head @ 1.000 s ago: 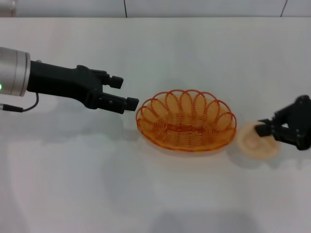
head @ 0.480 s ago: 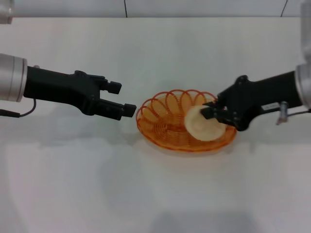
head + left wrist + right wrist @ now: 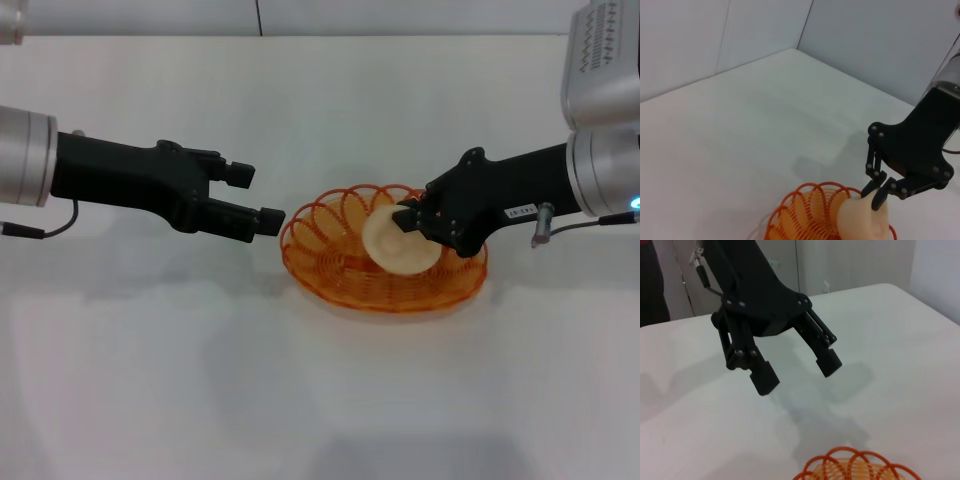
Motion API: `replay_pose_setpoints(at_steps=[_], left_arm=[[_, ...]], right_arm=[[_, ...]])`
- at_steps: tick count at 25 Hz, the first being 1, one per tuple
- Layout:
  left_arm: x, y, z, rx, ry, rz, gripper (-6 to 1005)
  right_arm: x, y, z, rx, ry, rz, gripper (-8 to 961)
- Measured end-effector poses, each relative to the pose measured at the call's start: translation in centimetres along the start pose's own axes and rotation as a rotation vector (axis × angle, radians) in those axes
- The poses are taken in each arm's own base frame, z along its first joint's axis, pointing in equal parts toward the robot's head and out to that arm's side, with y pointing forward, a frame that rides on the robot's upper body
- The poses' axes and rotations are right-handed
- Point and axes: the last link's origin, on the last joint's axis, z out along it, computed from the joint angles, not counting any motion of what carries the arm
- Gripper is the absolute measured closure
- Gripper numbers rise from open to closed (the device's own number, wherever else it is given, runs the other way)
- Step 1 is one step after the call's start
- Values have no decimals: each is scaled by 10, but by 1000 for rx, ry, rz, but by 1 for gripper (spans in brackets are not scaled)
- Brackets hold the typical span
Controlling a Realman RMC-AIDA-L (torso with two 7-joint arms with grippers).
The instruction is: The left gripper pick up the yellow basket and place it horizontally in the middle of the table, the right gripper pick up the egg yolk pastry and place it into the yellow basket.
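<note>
Pastry (image 3: 398, 243): pale cream, smooth matte disc with a domed face, tilted on edge, held above the inside of the basket (image 3: 340, 262), toward its right half. Cannot tell whether its lower edge touches the wire.

Right gripper (image 3: 408, 222): all black, linkage bars and small screws visible; jaws closed on the pastry's upper right edge. In the left wrist view the same claw (image 3: 879, 192) pinches the top of the cream dome (image 3: 865, 220).

Basket: oval, shallow, orange-yellow translucent wire, rim of looped petals, floor of tight concentric coils. It lies flat, long axis running left to right, near the middle of the surface (image 3: 320, 390), which is plain white and smooth.

Left gripper (image 3: 255, 195): black two-fingered claw, jaws parted and holding nothing, just left of the basket's rim, not touching it. The right wrist view shows its blocky squared fingertips (image 3: 765, 378) spread above the surface, with basket loops (image 3: 855, 467) nearby.
</note>
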Motion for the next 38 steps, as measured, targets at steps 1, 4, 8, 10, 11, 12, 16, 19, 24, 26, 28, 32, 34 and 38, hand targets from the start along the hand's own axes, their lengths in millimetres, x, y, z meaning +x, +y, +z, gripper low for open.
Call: replay_pose_setpoints(at_steps=[1, 4, 8, 10, 11, 12, 16, 19, 24, 26, 28, 32, 34, 38], left_arm=[[0, 0, 0, 0, 0, 0, 114], [0, 0, 0, 1, 1, -1, 114], [-1, 0, 0, 2, 3, -3, 114], [-1, 0, 0, 3, 3, -2, 114], [-1, 0, 0, 3, 4, -2, 114], [-1, 0, 0, 4, 4, -2, 114], [-1, 0, 1, 6, 6, 6, 114], [-2, -1, 1, 5, 6, 11, 114], [-6, -1, -2, 10, 0, 23, 114], [-10, -2, -4, 16, -4, 34, 114], [-13, -3, -6, 19, -7, 49, 114], [-21, -1, -10, 13, -10, 75, 114], [-23, 2, -10, -4, -13, 89, 114], [-22, 6, -7, -29, -17, 118, 114]], right_arm=[[1, 0, 0, -2, 0, 3, 828], [2, 0, 0, -8, 3, 6, 796], [3, 1, -1, -7, -2, 12, 732], [2, 1, -2, -4, -11, 17, 690], [2, 1, -3, -3, -15, 18, 669], [2, 1, -4, 0, -19, 18, 647], [7, 3, -12, 23, -33, 21, 562], [13, 5, -24, 47, -57, 32, 462], [26, 12, -44, 39, -130, 46, 267], [34, 18, -54, 26, -172, 42, 196], [41, 21, -61, 22, -200, 39, 124], [56, 31, -69, 9, -206, 42, 126], [58, 33, -70, -1, -204, 44, 127], [60, 36, -70, -19, -193, 42, 129]])
